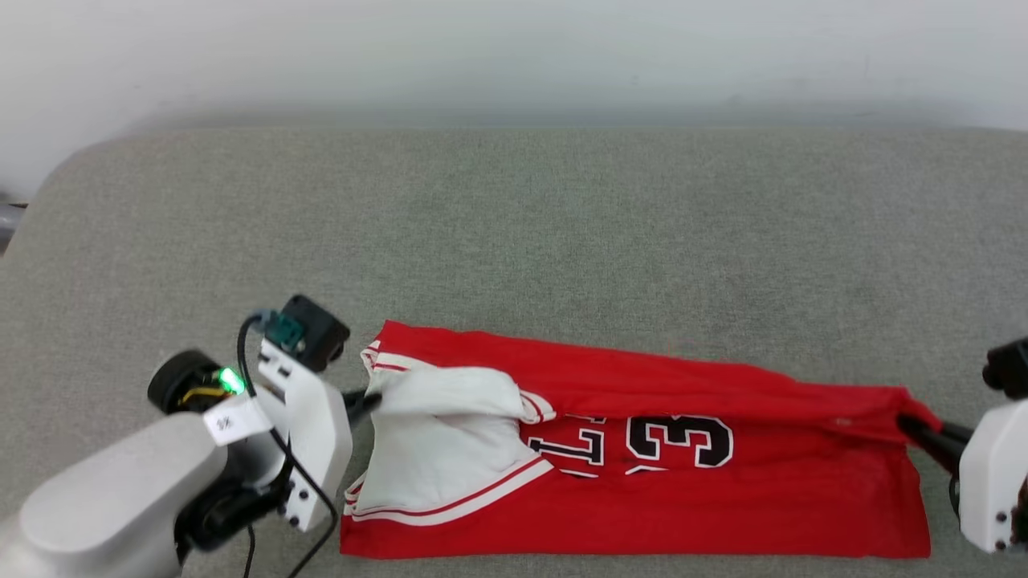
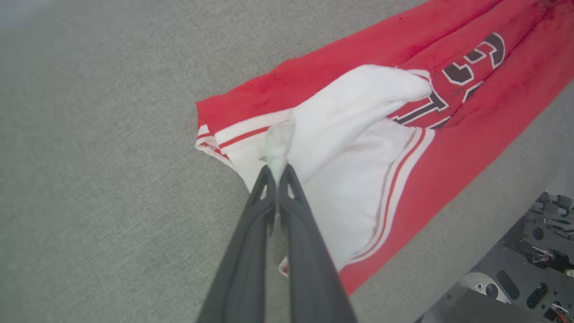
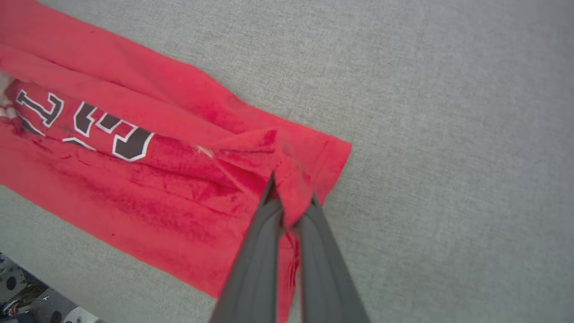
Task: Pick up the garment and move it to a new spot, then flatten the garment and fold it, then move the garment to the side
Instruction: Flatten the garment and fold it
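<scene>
A pale, plain wall closes the far side of the scene, and below it a wide tabletop covered in grey woven cloth runs from left to right, its far left corner rounded. The garment lies along the near edge of this tabletop, folded into a long band with its length running left to right. The red body takes up the middle and right, and a white sleeve with red-and-white striped trim is bunched over the left end. The black, white-outlined number 3 sits near the middle, facing up. The left arm's pale forearm comes in from the near left, with a green light on its wrist. The left gripper has its fingers pressed together on a pinch of white sleeve cloth at the garment's left end. The right gripper reaches in from the right, its fingers closed on a raised fold of red cloth by the hem at the right end. Dark robot parts show beyond the near edge in the left wrist view.
</scene>
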